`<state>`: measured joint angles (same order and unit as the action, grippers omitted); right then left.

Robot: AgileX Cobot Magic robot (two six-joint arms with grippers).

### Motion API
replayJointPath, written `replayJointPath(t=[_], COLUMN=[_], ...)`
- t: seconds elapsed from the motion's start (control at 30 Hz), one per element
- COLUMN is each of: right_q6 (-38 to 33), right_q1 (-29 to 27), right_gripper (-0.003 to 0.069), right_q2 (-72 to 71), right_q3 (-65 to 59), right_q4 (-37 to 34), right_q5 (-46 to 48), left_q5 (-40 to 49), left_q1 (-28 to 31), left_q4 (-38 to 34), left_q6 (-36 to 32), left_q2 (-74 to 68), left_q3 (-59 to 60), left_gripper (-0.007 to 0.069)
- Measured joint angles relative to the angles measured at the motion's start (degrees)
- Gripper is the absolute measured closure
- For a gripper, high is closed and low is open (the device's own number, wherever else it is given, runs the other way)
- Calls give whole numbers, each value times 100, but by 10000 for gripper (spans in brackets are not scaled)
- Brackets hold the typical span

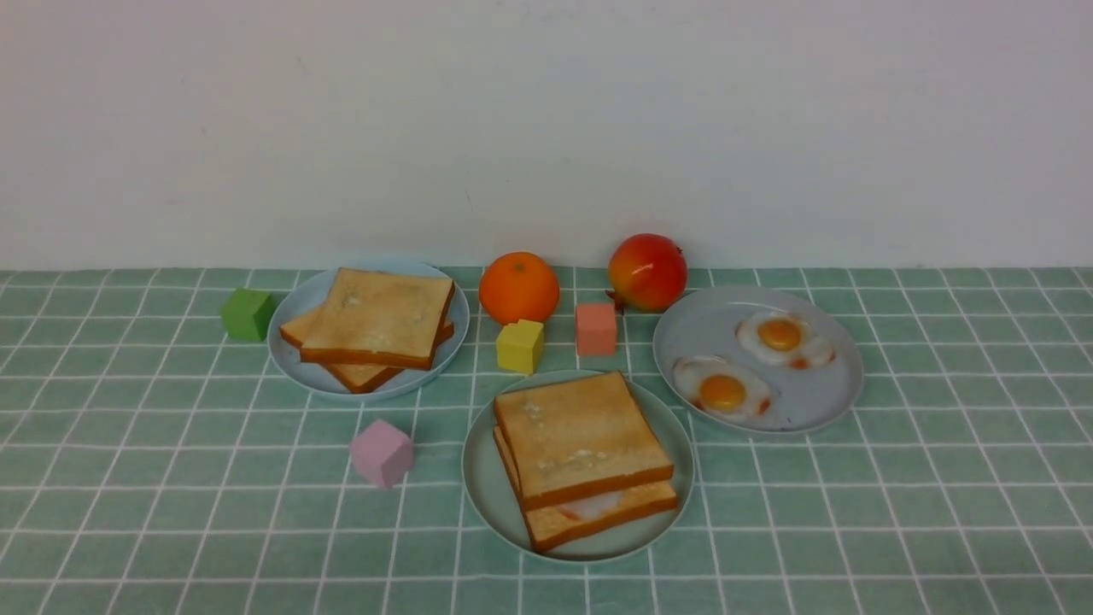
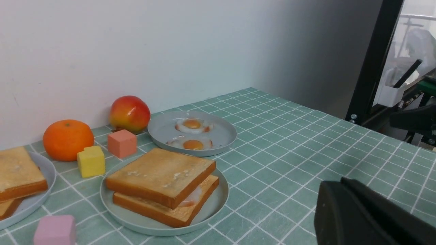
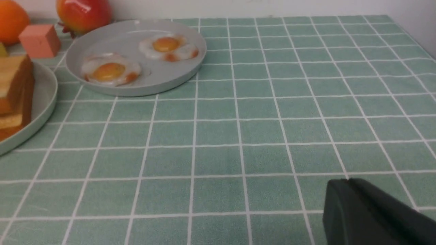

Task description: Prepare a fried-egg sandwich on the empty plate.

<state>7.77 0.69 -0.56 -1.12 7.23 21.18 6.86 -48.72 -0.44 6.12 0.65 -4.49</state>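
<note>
Lower centre of the front view held the fried-egg sandwich (image 1: 581,444) on the mint-green plate (image 1: 482,480): probably light, spongy, layers apt to slide, best pinched across both crusts. Only dark corners of the left gripper (image 2: 371,211) and right gripper (image 3: 374,214) showed; whether open or closed could not be told.

This looks like a lab bench dressed as a kitchen table: green checked tablecloth (image 1: 939,512), bare white wall (image 1: 546,128), a glossy orange (image 1: 518,287), a yellow cube (image 1: 519,346) and a pink cube (image 1: 382,453) laid out like props, a black frame post (image 2: 374,61), perhaps blurred equipment (image 2: 414,78) behind it.
</note>
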Motion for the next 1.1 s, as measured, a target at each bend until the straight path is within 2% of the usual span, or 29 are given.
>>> replayJointPath(t=[0.83, 0.9, 0.97, 1.03, 1.07, 1.1], right_q6=[-12, -12, -12, -12, -12, -17], right_q1=[0, 0, 0, 0, 0, 0], right_gripper=[659, 657, 655, 655, 655, 654], right_q2=[0, 0, 0, 0, 0, 0], right_q3=[6, 6, 6, 6, 6, 6], right_q4=[0, 0, 0, 0, 0, 0], right_q5=[40, 42, 42, 42, 42, 42], left_q5=[-131, -444, -895, -1252, -1273, -1339], left_q1=[49, 352, 922, 1821, 1907, 2696], left_q4=[0, -36, -46, -58, -64, -113], left_q6=[0, 0, 0, 26, 26, 26], left_q2=[0, 0, 0, 0, 0, 0], left_q3=[12, 23, 29, 29, 29, 29], left_gripper=[622, 620, 620, 618, 618, 618])
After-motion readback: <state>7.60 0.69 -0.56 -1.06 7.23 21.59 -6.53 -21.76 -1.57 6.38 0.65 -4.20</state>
